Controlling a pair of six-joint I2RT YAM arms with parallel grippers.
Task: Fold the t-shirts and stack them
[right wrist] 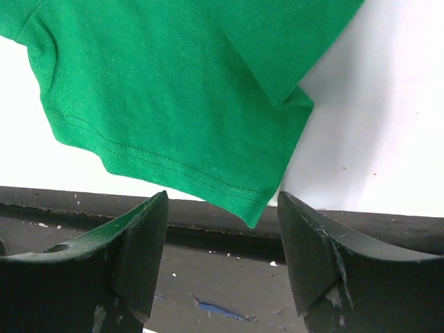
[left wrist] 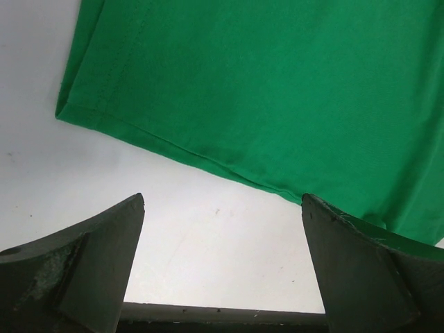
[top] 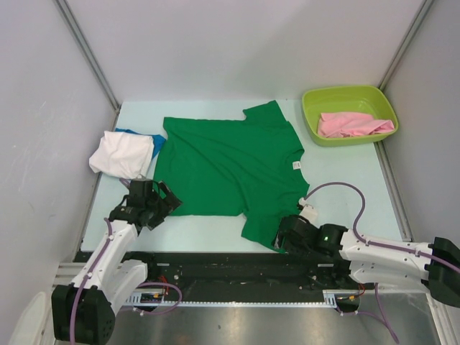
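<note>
One pale tabletop (top: 345, 187) carried the bright green t-shirt (top: 230, 169), spread flat: soft, light, limp. The left hand (left wrist: 222, 229), jaws wide apart, faced its side edge. The right hand (right wrist: 222, 215), jaws apart, straddled the sleeve hem (right wrist: 173, 173). Those edges looked the likeliest pinch points.

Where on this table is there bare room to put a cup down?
Widest: the table right of the green t-shirt, on the near side of the lime tub, though a cable loops there. Also the near strip between the left gripper and right gripper. Crowded: far left, where the white t-shirt lies right beside the green one.
</note>
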